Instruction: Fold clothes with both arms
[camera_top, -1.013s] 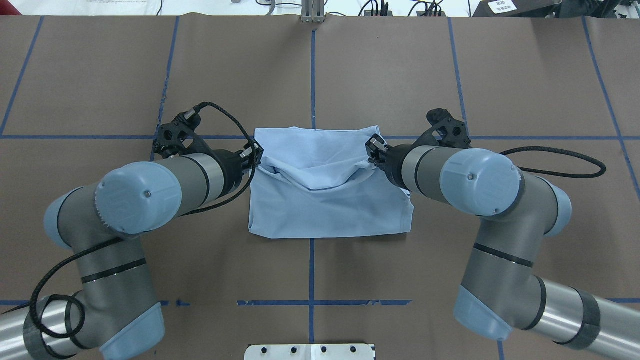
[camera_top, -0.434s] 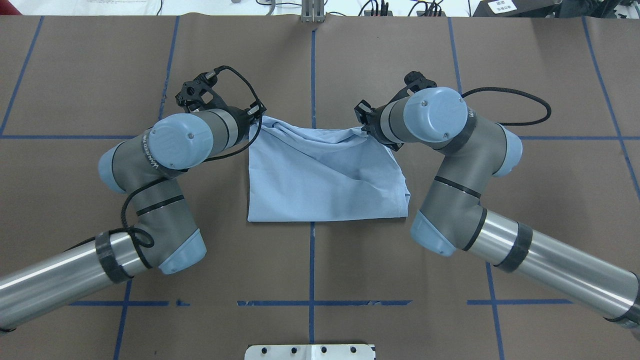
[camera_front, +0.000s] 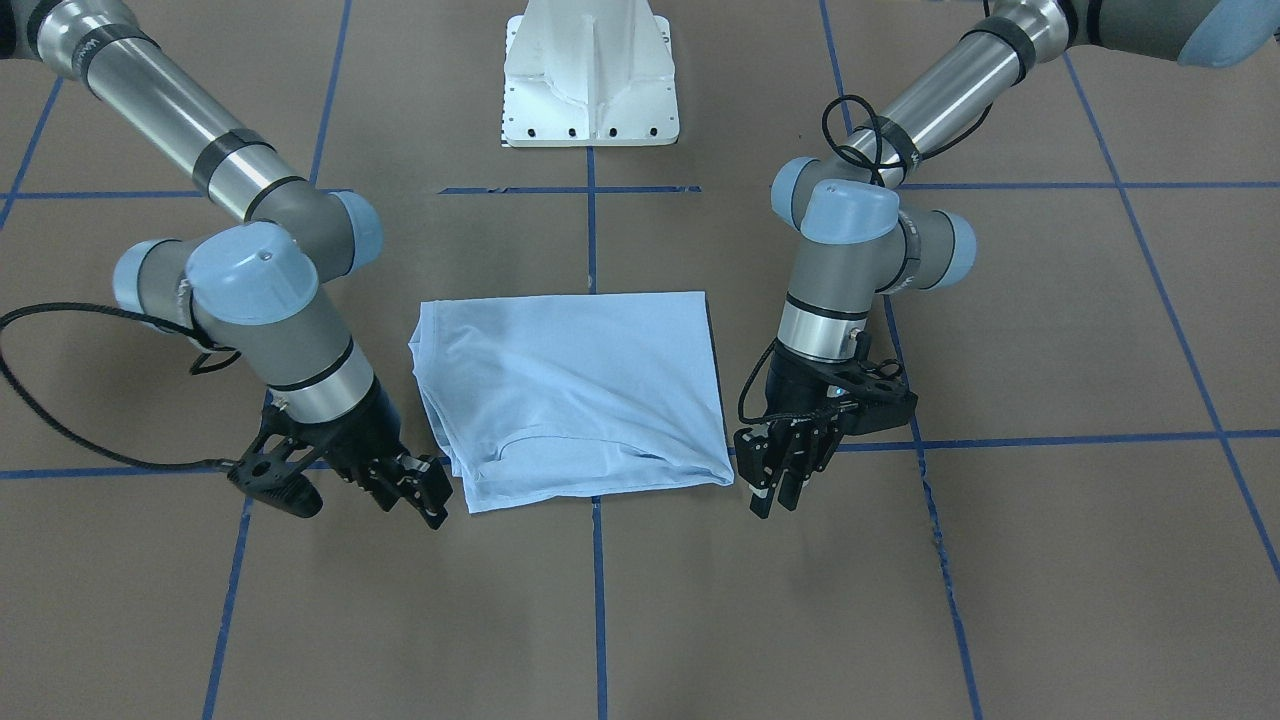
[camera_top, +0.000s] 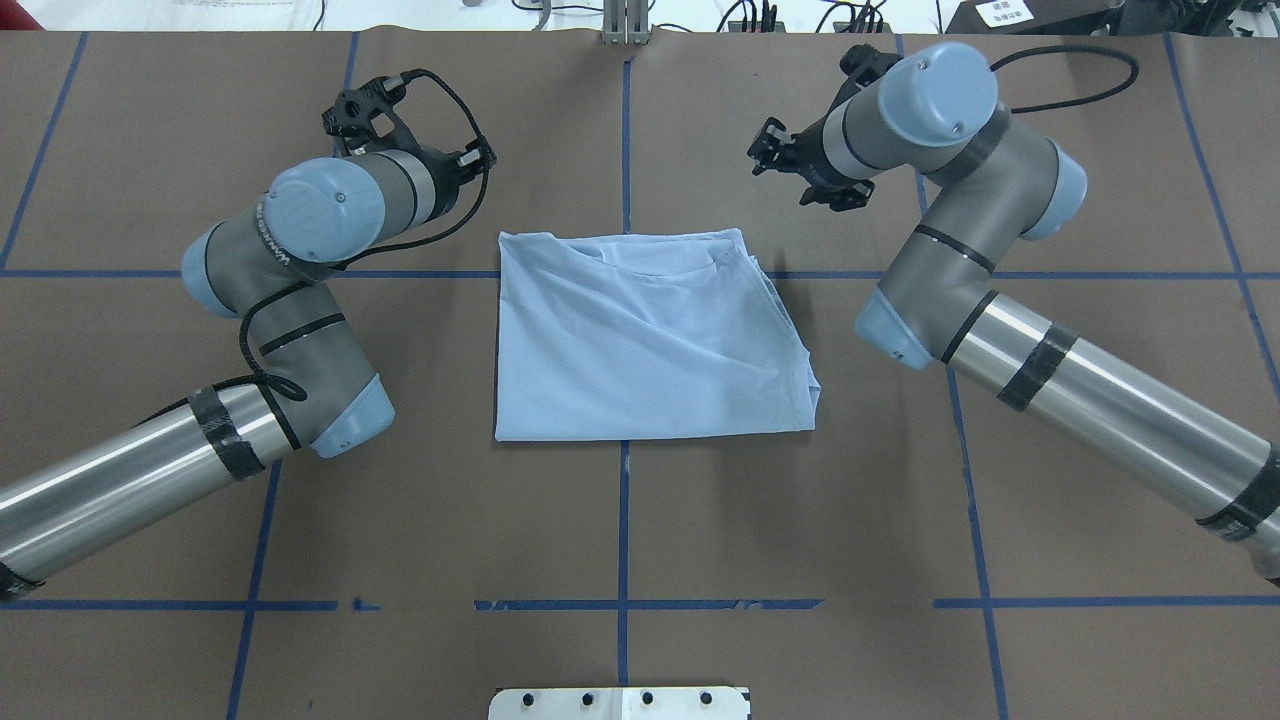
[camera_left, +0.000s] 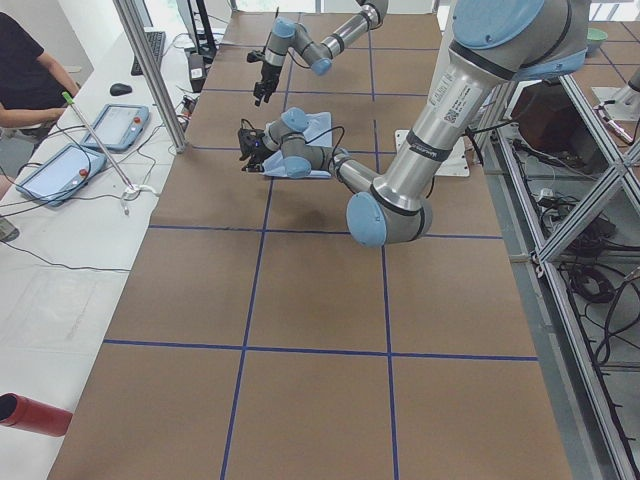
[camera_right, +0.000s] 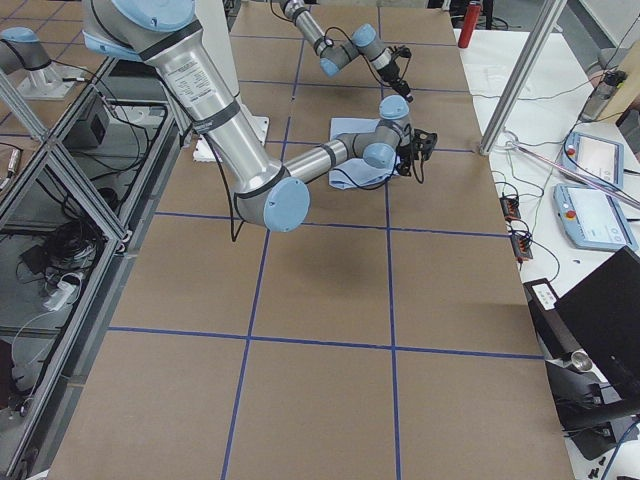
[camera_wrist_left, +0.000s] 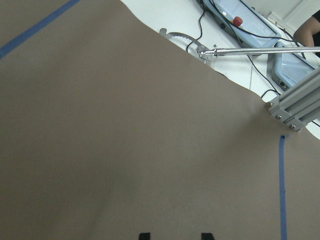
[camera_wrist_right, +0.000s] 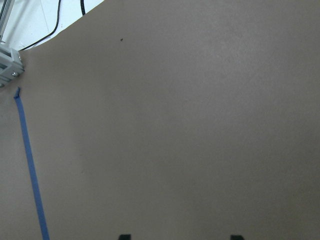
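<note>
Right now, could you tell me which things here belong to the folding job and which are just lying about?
Job: light blue folded T-shirt; left black gripper, open; right black gripper, open.
Lying about: white metal pedestal base; red cylinder; two grey tablets.

Place: a robotics lab, probably.
Bench: brown table (camera_top: 150, 150) gridded with blue tape (camera_top: 625, 140).
Machines: two robot arms (camera_top: 310, 215), white pedestal (camera_front: 590, 75).
Edges: aluminium framing (camera_left: 150, 70), teach pendants (camera_left: 115, 125), cables (camera_top: 748, 14).

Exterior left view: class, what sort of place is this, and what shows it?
Probably a robotics lab: a tape-gridded table, aluminium framing, and control tablets on a white side bench.
</note>
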